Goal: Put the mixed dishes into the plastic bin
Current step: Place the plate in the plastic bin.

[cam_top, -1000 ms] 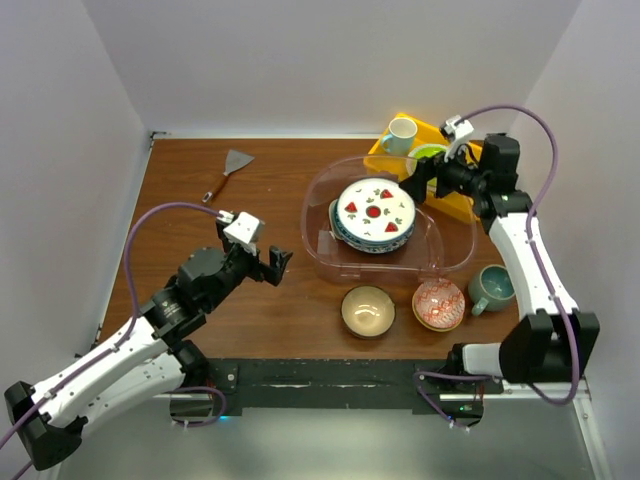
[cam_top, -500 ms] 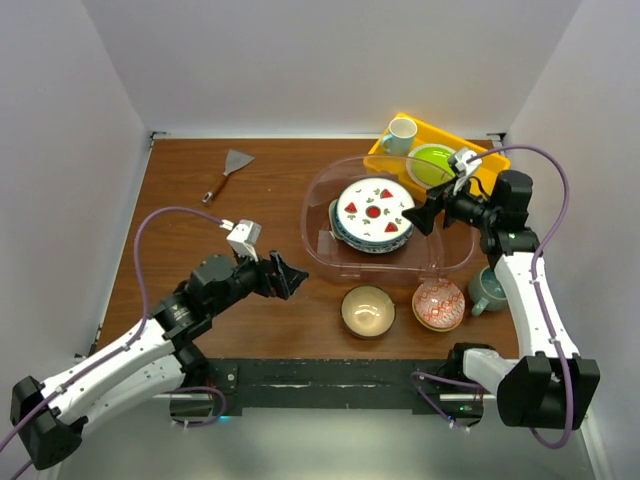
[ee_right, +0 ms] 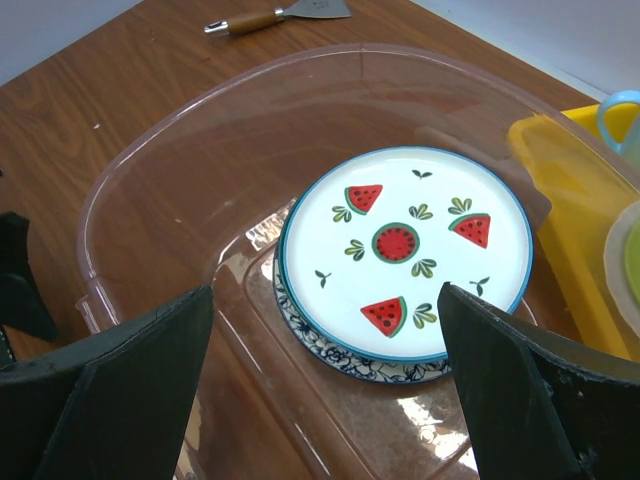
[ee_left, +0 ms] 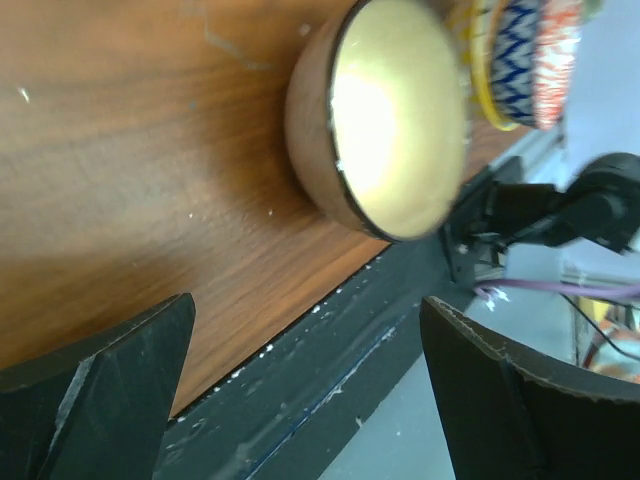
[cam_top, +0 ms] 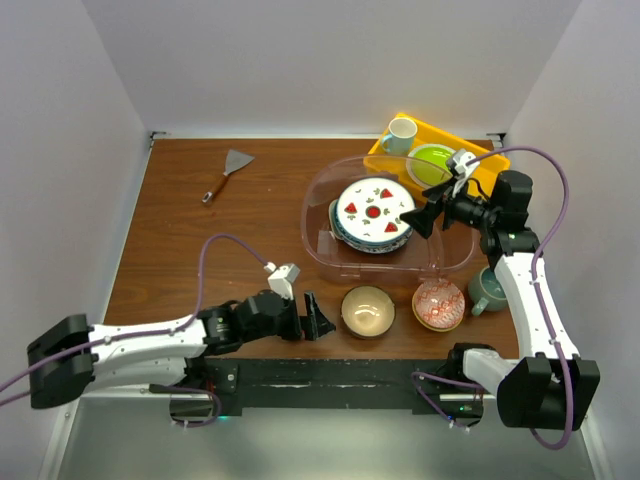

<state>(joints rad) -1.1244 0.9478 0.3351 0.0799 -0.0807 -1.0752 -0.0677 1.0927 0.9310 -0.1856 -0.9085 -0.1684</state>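
The clear plastic bin (cam_top: 455,255) (ee_right: 150,170) holds a stack of plates; the white watermelon plate (cam_top: 375,211) (ee_right: 405,250) lies on top of a blue floral one (ee_right: 330,345). On the table in front of the bin stand the tan bowl (cam_top: 367,309) (ee_left: 385,115), the red-patterned bowl (cam_top: 438,303) (ee_left: 530,55) and the grey-teal mug (cam_top: 492,287). My left gripper (cam_top: 320,322) (ee_left: 305,400) is open, low over the table's near edge just left of the tan bowl. My right gripper (cam_top: 418,219) (ee_right: 325,400) hangs open above the bin's right side.
A yellow tray (cam_top: 470,150) behind the bin carries a lime-green plate (cam_top: 432,164) and a white mug (cam_top: 401,134). A scraper with a wooden handle (cam_top: 226,173) (ee_right: 275,15) lies at the far left. The black front rail (ee_left: 330,380) runs under my left fingers.
My left arm has swept down and to the right, from mid-table to the near edge beside the tan bowl. My right gripper came back from the tray to over the bin, then held.
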